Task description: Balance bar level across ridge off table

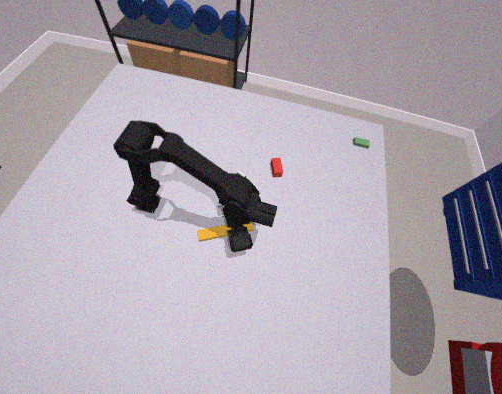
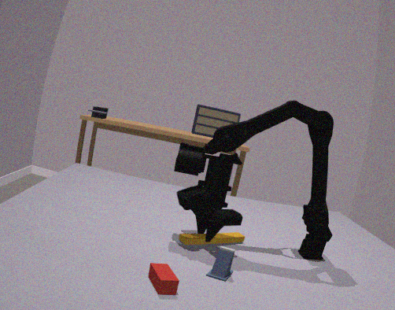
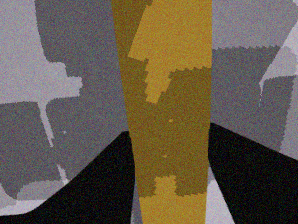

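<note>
A yellow bar lies flat on the white table. My gripper reaches down from above and is shut on the bar, with a black finger on each long side, near the bar's middle. The ridge, a small grey-blue upright wedge on a base, stands on the table just in front of the bar in the exterior view. In the top view the arm hides it.
A red block lies near the ridge. A green block lies near the table's far right edge. Off the table are a shelf with blue discs, a blue crate and a wooden bench.
</note>
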You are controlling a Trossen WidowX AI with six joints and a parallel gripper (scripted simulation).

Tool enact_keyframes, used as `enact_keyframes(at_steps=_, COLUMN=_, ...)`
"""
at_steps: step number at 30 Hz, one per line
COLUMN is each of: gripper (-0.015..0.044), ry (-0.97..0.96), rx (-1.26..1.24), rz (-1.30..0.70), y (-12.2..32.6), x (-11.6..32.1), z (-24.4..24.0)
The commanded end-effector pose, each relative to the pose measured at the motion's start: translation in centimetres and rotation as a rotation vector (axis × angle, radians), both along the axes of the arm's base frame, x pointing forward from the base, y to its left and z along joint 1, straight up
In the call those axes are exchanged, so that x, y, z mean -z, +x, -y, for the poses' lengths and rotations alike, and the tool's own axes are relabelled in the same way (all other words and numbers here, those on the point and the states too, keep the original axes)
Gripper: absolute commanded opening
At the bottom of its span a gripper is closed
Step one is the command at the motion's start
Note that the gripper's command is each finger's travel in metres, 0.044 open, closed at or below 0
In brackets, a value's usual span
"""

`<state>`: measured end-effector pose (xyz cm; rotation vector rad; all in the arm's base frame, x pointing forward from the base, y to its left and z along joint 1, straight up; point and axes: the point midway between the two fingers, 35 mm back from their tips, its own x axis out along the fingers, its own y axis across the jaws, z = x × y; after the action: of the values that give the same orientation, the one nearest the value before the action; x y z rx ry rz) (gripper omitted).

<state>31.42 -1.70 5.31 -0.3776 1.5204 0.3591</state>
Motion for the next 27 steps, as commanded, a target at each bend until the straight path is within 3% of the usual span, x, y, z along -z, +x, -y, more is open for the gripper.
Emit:
enact_keyframes(at_steps=1, gripper=0.0000, ry=0.000, rx=-0.001, rz=0.011, y=0.4, x=-1.0, z=0.0)
enact_keyframes(at_steps=27, gripper=0.0000, ry=0.004, rx=-0.003, rz=0.008, y=0.4, x=-7.7, z=-0.1)
